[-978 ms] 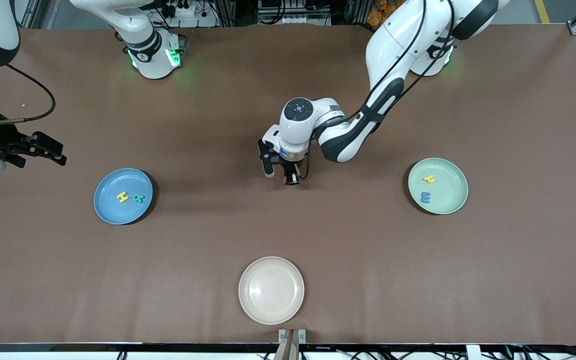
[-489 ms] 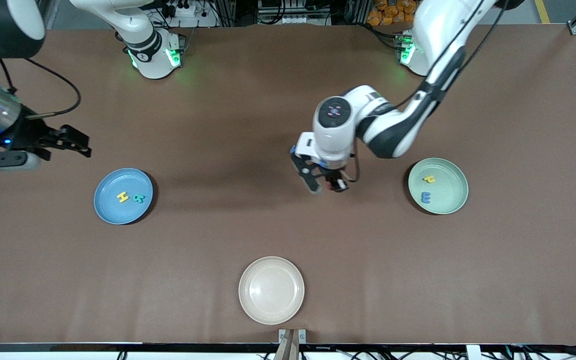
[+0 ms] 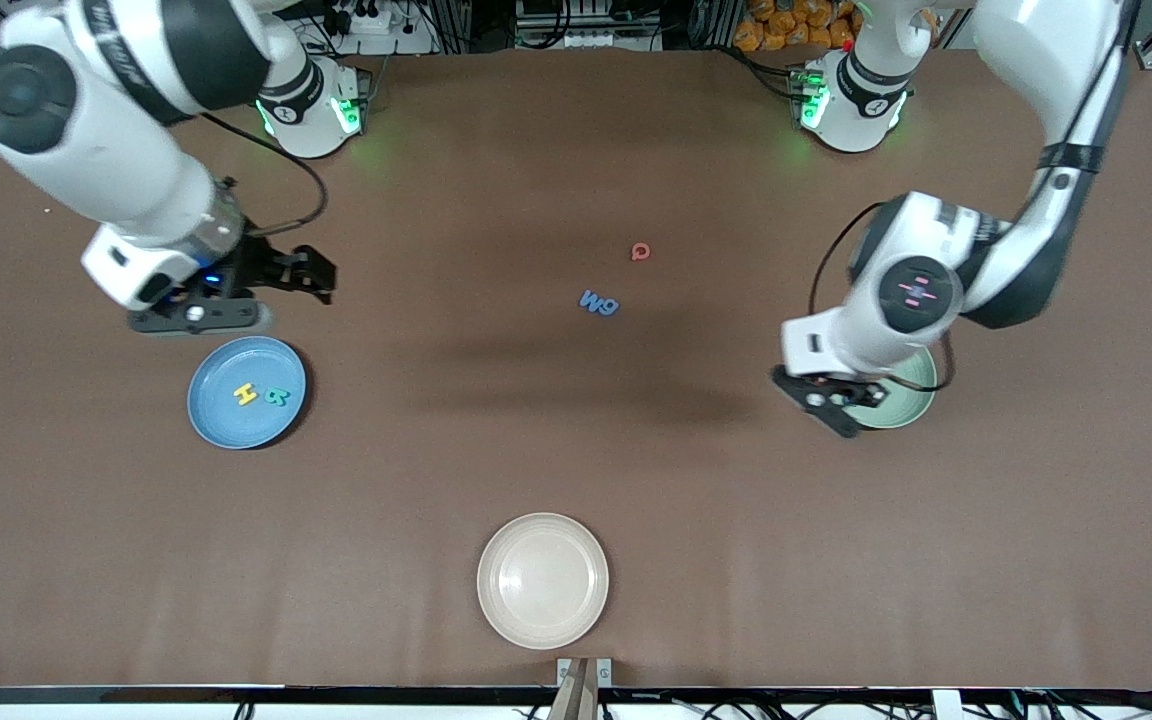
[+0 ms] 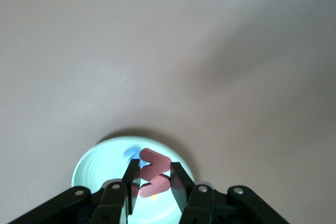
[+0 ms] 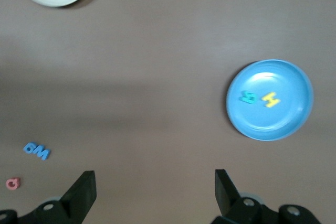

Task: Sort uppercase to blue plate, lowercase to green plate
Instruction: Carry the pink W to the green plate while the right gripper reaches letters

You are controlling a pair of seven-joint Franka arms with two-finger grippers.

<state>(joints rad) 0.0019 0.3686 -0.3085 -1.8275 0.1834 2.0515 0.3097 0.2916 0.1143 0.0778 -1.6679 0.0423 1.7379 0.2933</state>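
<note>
Sky-blue and shallow, the blue plate [image 3: 246,392] lay on the brown tabletop [image 3: 576,470] toward the right arm's end, carrying a yellow H [image 3: 246,394] and a teal-green R [image 3: 278,397] side by side. High above the table, beyond its rim, hung the right pincer [image 3: 321,275], its fingers spread wide with nothing between them. A cream plate [image 3: 542,580] sat nearest the front camera, midway along the tabletop, with nothing in it. Farther from that camera, near the middle, a blue M [image 3: 591,301] and a blue g-shaped letter [image 3: 609,307] lay touching, and a red round Q [image 3: 642,251] rested a little farther off, apart from them. Toward the left arm's end sat the pale mint-green plate [image 3: 921,400], mostly hidden under the left arm's wrist. Over it hung the left pincer [image 4: 155,179], clamped on a flat red w [image 4: 154,176], with a bit of blue and a bit of yellow showing on the plate beneath.
</note>
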